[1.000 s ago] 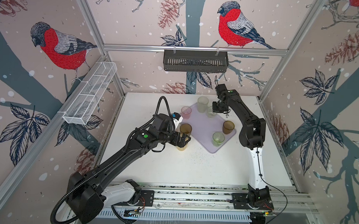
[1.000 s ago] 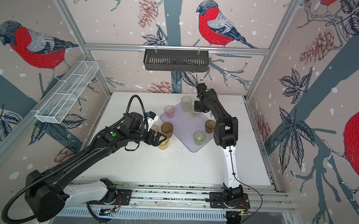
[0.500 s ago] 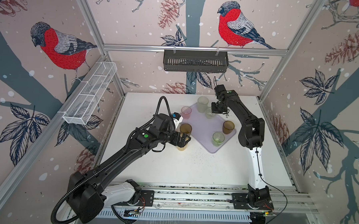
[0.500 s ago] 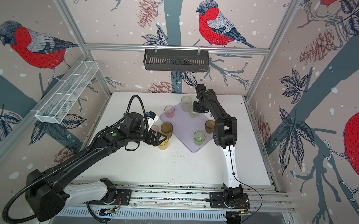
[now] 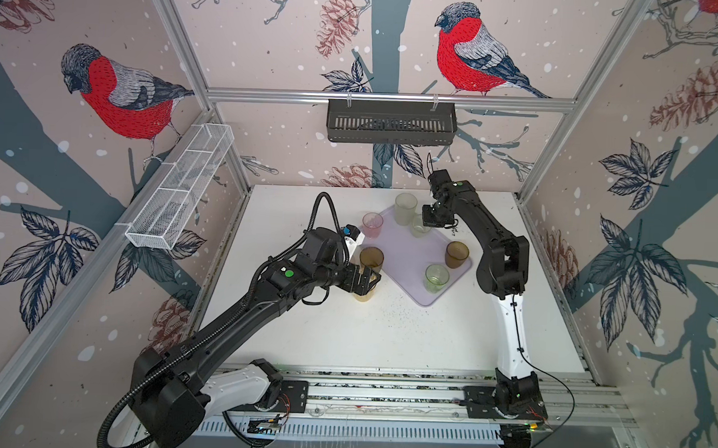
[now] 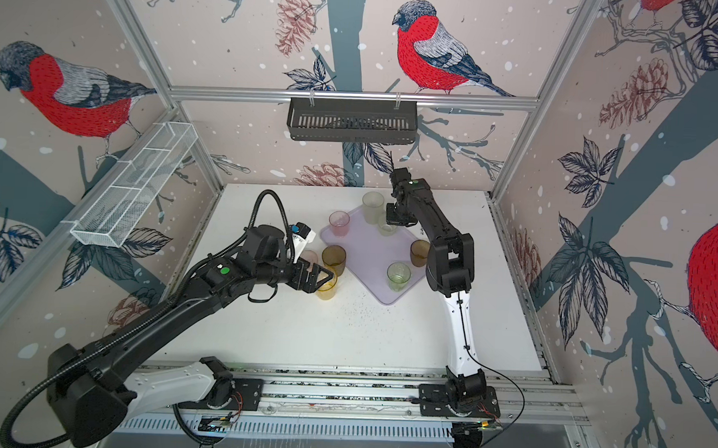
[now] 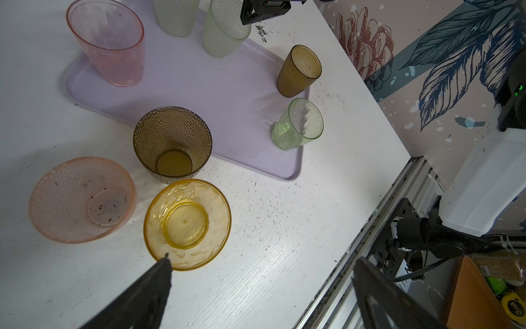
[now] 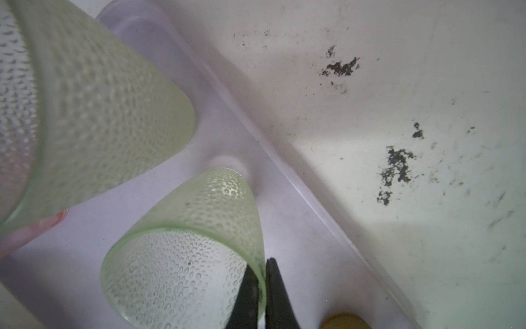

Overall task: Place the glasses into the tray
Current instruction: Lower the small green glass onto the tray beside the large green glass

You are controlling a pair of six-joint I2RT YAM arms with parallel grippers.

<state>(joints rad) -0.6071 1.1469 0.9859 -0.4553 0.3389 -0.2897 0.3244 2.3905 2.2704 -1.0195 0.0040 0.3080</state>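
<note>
Pinching a small frosted greenish-white tumbler's (image 8: 185, 256) rim, right jaws held it within the pale lilac tray (image 8: 293, 233). Left jaws gaped wide above an amber-yellow tumbler (image 7: 186, 225) on the tabletop (image 7: 270, 270).

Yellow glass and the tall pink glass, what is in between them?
A brown glass stands between the yellow glass and the tall pink glass, close by the rim of the tray. The left wrist view shows it plainly.

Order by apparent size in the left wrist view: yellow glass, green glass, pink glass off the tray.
1. pink glass
2. yellow glass, only slightly smaller
3. green glass, farther away, so true size unsure
</note>
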